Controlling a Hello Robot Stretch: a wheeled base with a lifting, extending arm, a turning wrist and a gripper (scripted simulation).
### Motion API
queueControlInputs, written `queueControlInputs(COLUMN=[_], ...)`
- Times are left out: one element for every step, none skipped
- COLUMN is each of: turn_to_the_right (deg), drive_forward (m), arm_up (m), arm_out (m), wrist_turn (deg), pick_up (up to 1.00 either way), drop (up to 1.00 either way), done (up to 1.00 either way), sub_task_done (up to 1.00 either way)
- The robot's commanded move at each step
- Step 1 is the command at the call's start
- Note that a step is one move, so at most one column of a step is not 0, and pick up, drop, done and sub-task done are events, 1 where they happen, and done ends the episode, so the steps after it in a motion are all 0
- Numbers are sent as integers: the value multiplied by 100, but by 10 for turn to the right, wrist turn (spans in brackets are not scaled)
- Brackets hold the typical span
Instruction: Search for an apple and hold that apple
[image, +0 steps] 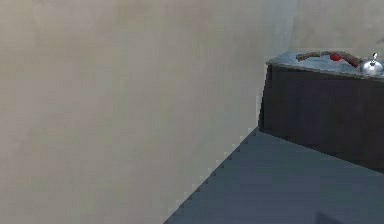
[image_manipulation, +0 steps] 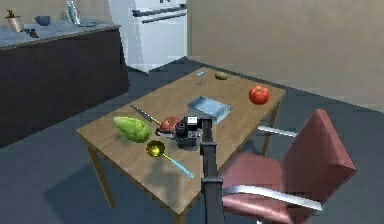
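- Plainly, the apple (image_manipulation: 259, 95) lies near the far right edge of a wooden table (image_manipulation: 235, 128) in the arm side view. It is round, red and glossy.
- The gripper (image_manipulation: 176, 130) stands well apart from it, toward the table's middle left. A flat grey-blue rectangular slab (image_manipulation: 210, 107) lies between the two.
- The gripper's dark body ends a dark square arm (image_manipulation: 211, 182). A small reddish thing (image_manipulation: 167, 124) sits on the tabletop right at its far end, so I cannot tell whether it holds anything.
- A leafy green lump (image_manipulation: 131, 128) lies left of the gripper. A shiny golden round piece (image_manipulation: 156, 149) with a thin blue handle lies just below it.
- A small dark lump (image_manipulation: 221, 74) rests near the table's far corner.
- A red padded chair (image_manipulation: 310, 155) with pale metal arms stands at the table's right.
- A white fridge (image_manipulation: 158, 30) and a dark counter (image_manipulation: 60, 62) stand beyond the table.
- In the forward view a beige wall (image: 120, 90) meets a dark cabinet (image: 320, 105). On its grey top are a red blob (image: 335, 59), perhaps a fruit, and a metallic kettle (image: 373, 67).
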Motion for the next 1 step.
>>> queueControlInputs(turn_to_the_right=[0], drive_forward=[0], arm_up=[10], arm_out=[0], wrist_turn=[0], pick_up=[0], drop=[0], done=[0], sub_task_done=[0])
